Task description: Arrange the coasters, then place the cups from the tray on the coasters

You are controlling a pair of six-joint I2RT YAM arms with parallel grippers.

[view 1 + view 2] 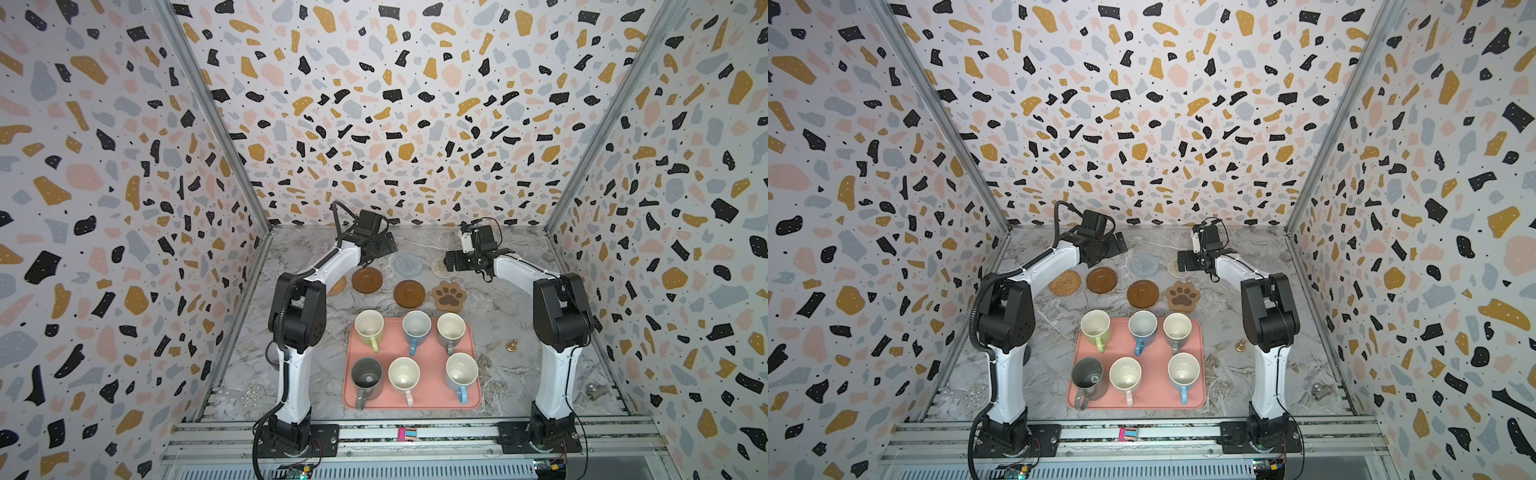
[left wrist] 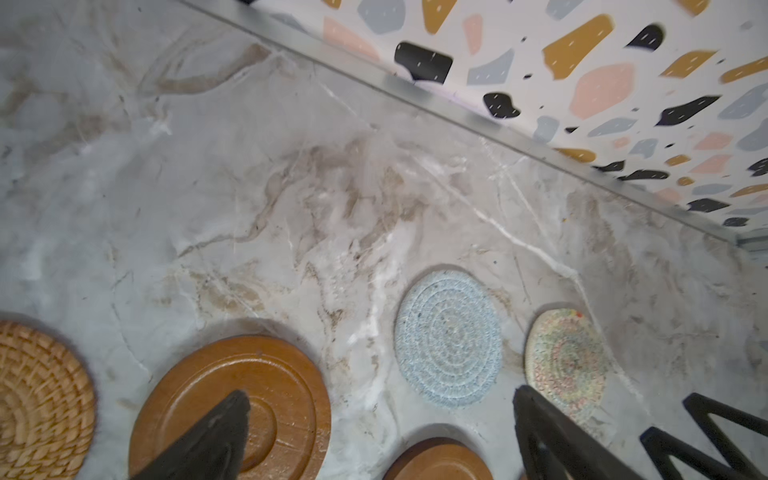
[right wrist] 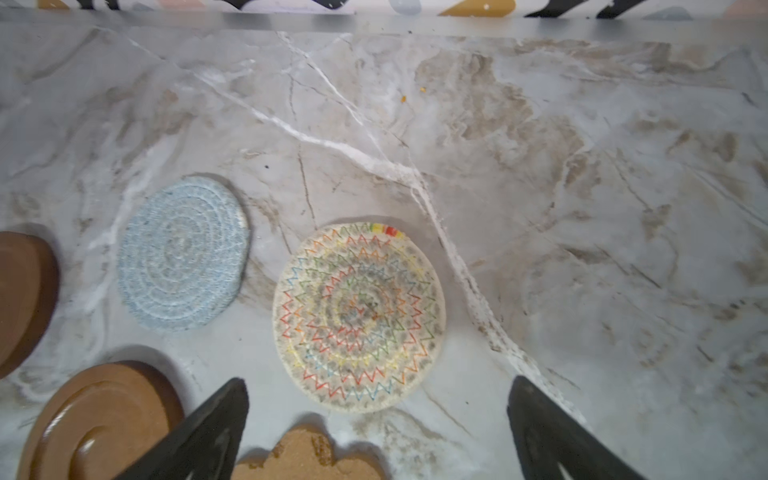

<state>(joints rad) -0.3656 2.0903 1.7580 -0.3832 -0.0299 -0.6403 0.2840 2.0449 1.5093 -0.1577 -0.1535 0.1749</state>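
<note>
The left end effector (image 2: 380, 395) hangs above the back of the bench (image 1: 503, 303), its jaws wide apart and holding nothing. In the left wrist view one finger (image 2: 216, 432) overlaps a brown wooden coaster.

The six coasters lie flat on the bench beyond the tray, none touching another. From the left:
- the tan woven coaster (image 1: 1064, 282), partly hidden by the left arm in a top view
- the first wooden coaster (image 1: 367, 279)
- the blue-grey woven coaster (image 1: 408, 264), set farther back
- the second wooden coaster (image 1: 409, 294), nearer the tray
- the cream woven coaster (image 3: 359, 318), stitched with coloured zigzags
- the paw-shaped coaster (image 1: 449, 296)

The right end effector (image 3: 378, 385) hovers over the cream coaster's near edge, jaws spread and empty.

The salmon-pink tray (image 1: 432, 399) sits in the middle of the bench with all six cups upright on it. The far row holds the light green cup (image 1: 369, 326), a blue cup (image 1: 416, 326) and the light grey cup (image 1: 451, 328). The near row holds the dark grey cup (image 1: 366, 374), the pale pink cup (image 1: 404, 374) and the second blue cup (image 1: 461, 371). Every handle points toward the front edge.
</note>
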